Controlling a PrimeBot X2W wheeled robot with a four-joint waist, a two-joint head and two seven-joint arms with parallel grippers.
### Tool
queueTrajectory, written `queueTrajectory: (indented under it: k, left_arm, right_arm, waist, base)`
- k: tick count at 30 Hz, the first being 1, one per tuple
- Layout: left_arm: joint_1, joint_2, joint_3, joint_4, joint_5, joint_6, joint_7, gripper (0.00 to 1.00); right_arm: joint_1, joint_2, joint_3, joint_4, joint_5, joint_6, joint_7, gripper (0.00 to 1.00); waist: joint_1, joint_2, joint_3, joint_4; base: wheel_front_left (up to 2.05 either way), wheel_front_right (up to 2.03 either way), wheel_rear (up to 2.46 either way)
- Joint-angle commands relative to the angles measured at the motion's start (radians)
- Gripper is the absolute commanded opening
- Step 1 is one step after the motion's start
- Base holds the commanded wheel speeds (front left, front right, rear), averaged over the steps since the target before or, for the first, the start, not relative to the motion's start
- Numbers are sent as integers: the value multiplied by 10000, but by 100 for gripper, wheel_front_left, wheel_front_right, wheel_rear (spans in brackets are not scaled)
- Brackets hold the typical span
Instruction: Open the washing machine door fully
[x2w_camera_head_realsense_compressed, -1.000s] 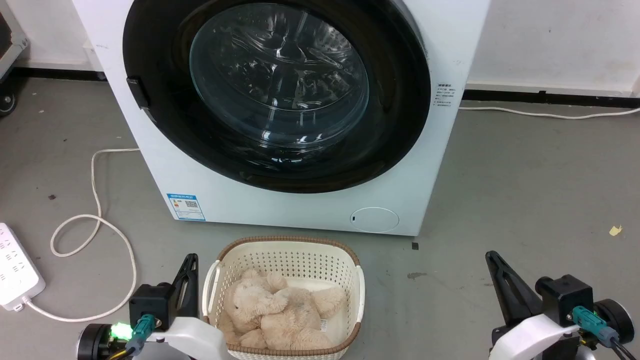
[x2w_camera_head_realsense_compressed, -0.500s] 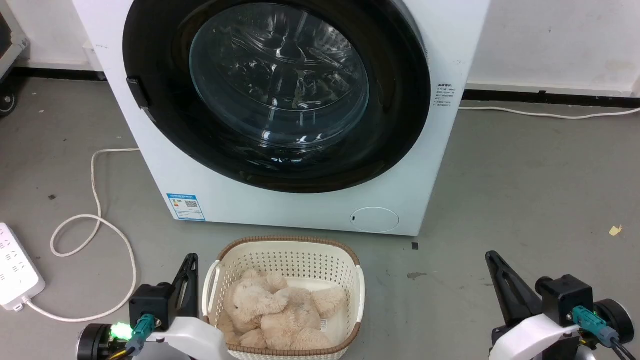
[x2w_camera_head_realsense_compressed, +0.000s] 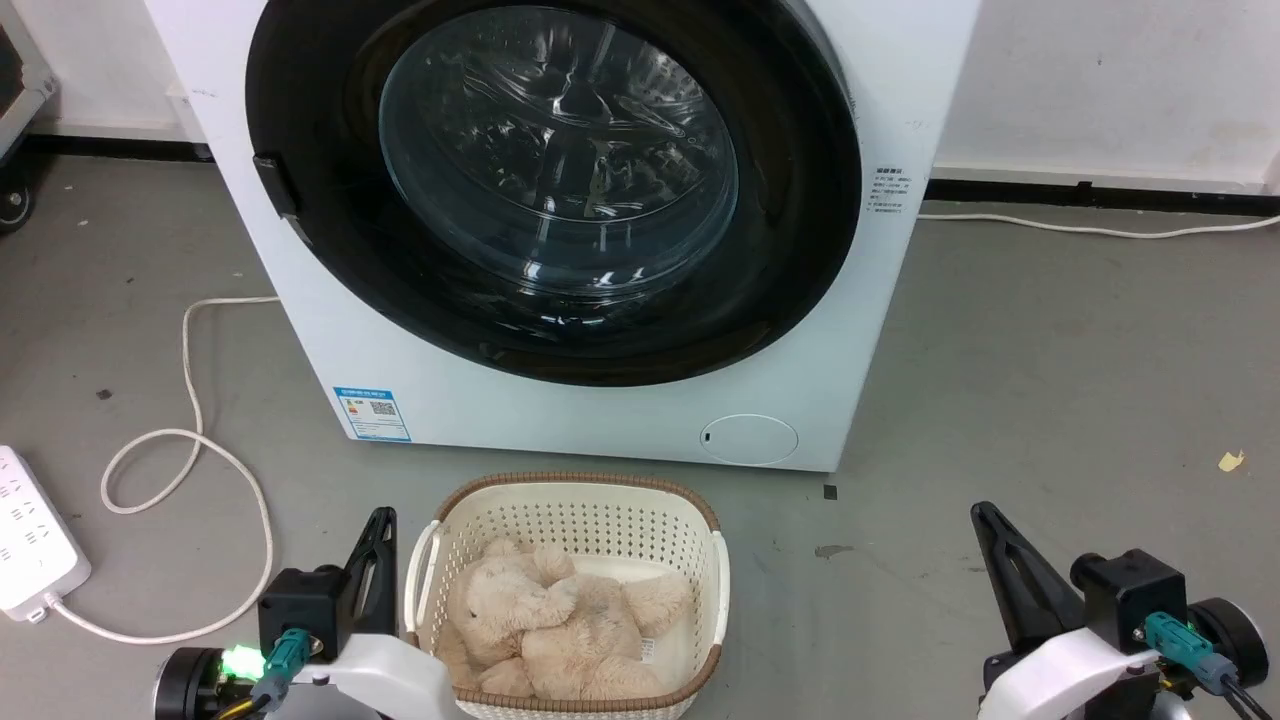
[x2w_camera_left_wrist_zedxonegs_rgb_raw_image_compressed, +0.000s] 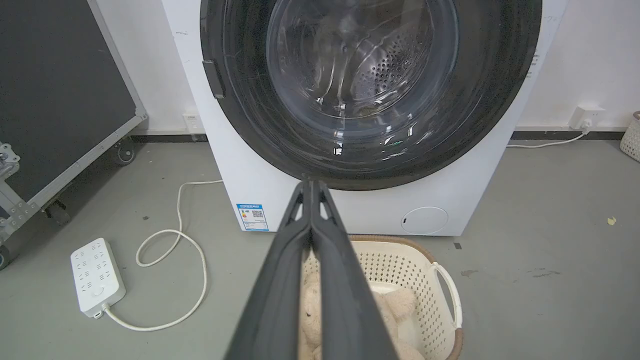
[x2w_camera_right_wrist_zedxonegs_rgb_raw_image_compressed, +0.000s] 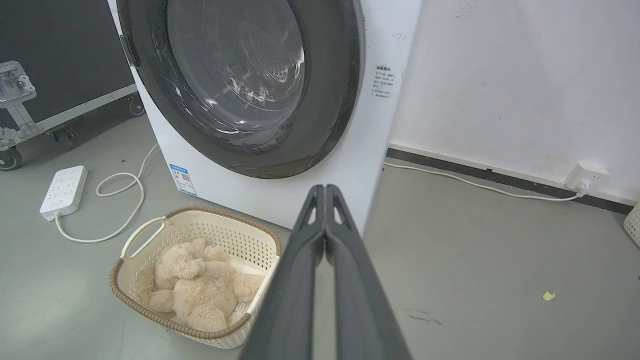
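Grey floor (x2w_camera_head_realsense_compressed: 1050, 380): my left fingers (x2w_camera_left_wrist_zedxonegs_rgb_raw_image_compressed: 285, 275) and right fingers (x2w_camera_right_wrist_zedxonegs_rgb_raw_image_compressed: 300, 280) hang pressed together, empty; the washing machine door (x2w_camera_head_realsense_compressed: 560, 190) looks heavy, slick, best pulled by its side tab (x2w_camera_head_realsense_compressed: 275, 185).

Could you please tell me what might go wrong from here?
The basket with the plush toy stands close before the washing machine door; a reaching arm may knock it.
The left gripper and right gripper are shut; shut fingers may slip off the glossy rim.
The cable on the floor could snag the wheels.
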Motion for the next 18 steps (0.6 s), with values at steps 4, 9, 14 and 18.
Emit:
queueTrajectory:
  k: [4,9,14,18]
  left_arm:
    - [8,0,-7,5,-2,-2,-3,100]
    - [7,0,-34,12,-9,8,-47,100]
    - [-10,0,-117,11,-28,37,-151,100]
    - [-40,0,-188,-13,-44,66,-235,100]
  right_arm:
    - [8,0,-2,-1,7,2,-3,100]
    - [15,-1,3,-9,31,2,-42,100]
    - [17,0,-26,-47,-7,1,-148,100]
    - [-9,3,-91,-79,-67,0,-232,100]
  waist:
    - [0,-1,0,0]
    - [0,-1,3,-1]
    - [0,-1,37,-1]
    - [0,-1,123,2]
  base:
    - [0,0,0]
    - [0,0,0]
    - [0,0,0]
    - [0,0,0]
